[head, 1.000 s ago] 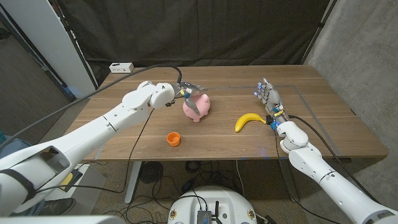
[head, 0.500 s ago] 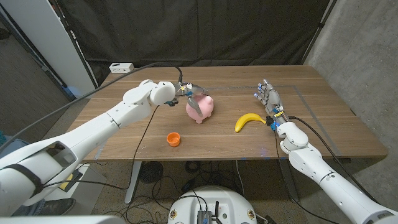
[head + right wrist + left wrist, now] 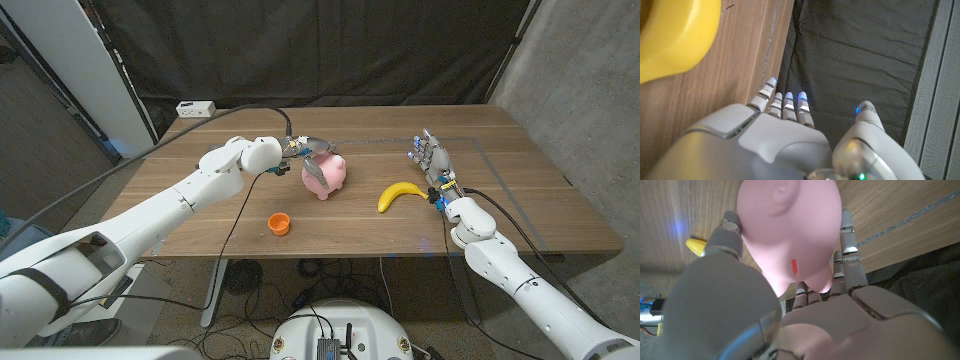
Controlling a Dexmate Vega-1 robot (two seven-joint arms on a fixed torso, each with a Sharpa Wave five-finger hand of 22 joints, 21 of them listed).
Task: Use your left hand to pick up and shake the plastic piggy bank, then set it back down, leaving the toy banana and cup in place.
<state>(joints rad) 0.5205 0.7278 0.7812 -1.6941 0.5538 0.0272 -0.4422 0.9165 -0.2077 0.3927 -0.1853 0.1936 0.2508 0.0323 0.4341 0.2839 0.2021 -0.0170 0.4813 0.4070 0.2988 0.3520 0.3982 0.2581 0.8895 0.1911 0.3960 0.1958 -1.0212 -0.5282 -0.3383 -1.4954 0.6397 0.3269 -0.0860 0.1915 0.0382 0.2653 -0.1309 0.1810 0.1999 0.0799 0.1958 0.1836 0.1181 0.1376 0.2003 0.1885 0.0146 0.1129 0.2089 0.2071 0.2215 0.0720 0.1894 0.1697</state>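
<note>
Piggy bank [image 3: 326,175] gripped by left hand [image 3: 305,150], shifted right, right hand [image 3: 430,158] unclenched

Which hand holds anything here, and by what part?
The left hand grips the piggy bank around its body, fingers on both sides. The right hand holds nothing.

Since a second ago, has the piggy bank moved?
Yes. Held by the left hand, the piggy bank has shifted toward the toy banana, away from the orange cup.
</note>
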